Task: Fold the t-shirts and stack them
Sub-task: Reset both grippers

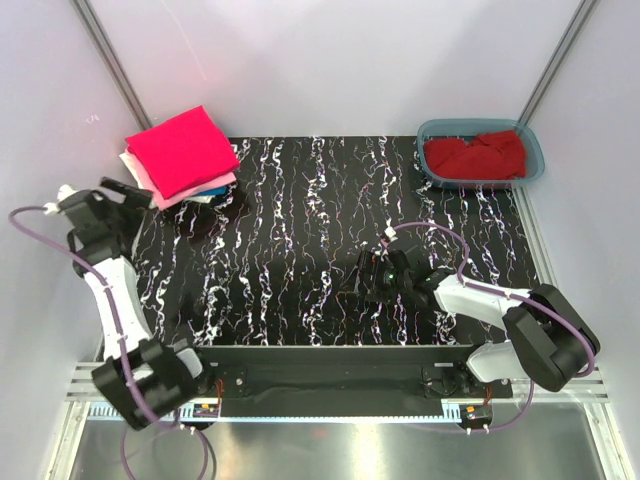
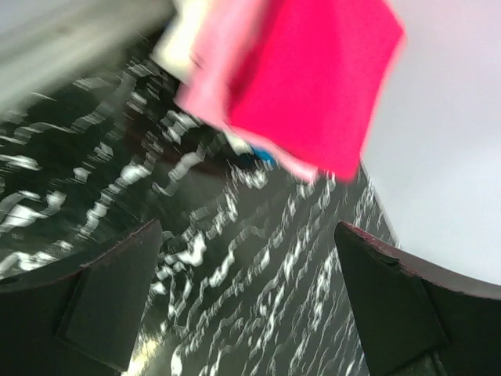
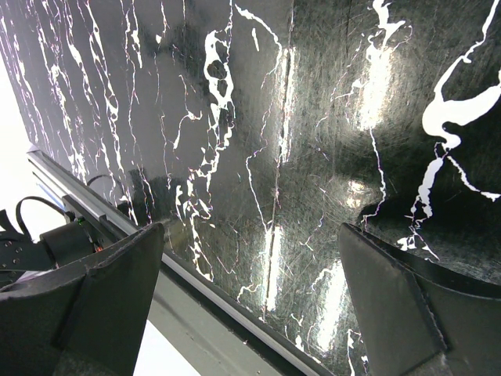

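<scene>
A stack of folded t-shirts stands at the table's far left corner. A bright pinkish-red shirt lies on top, over a light pink one, a cream one and a blue one. The stack also shows blurred in the left wrist view. A darker red shirt lies crumpled in the teal tub at the far right. My left gripper is open and empty, just left of the stack. My right gripper is open and empty, low over the table's middle.
The table is black with white marbling. A metal rail runs along its near edge, also seen in the right wrist view. White walls with grey posts close the back.
</scene>
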